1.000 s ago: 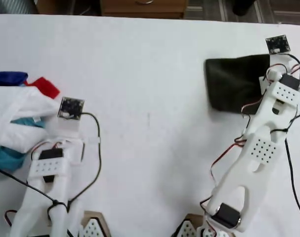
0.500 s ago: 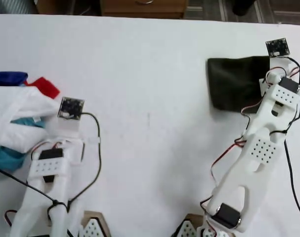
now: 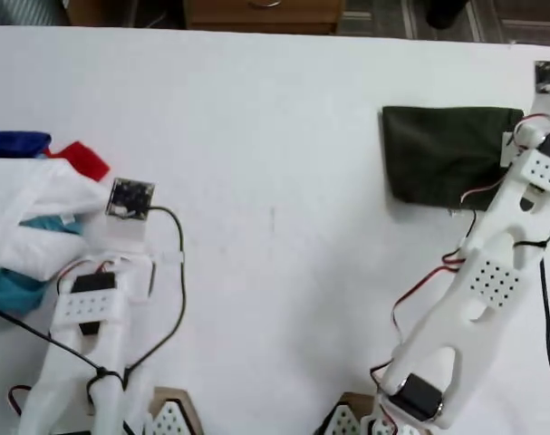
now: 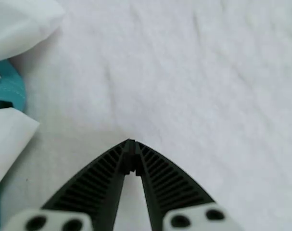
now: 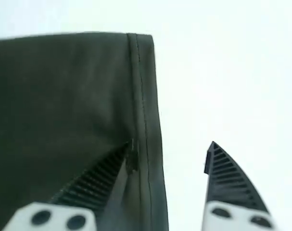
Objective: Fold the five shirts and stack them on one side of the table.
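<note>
A folded dark green shirt (image 3: pixel 442 154) lies at the table's right side. My right gripper (image 5: pixel 171 151) stands open over the shirt's hemmed edge (image 5: pixel 146 106), one finger above the cloth and the other above the bare table. At the left edge of the table lies a pile of unfolded shirts (image 3: pixel 34 222) in white, teal, red and blue. My left gripper (image 4: pixel 131 151) is shut and holds nothing, low over the white tabletop just beside the pile, whose white and teal cloth (image 4: pixel 8 91) shows in the left wrist view.
The white table (image 3: pixel 275 136) is bare across its middle and back. Wooden furniture (image 3: pixel 261 14) stands beyond the far edge. Cables (image 3: pixel 170 272) trail from both arms near the front edge.
The right arm has swung toward the table's right edge, uncovering more of the green shirt, which has shifted slightly rightward. The left arm has stayed still.
</note>
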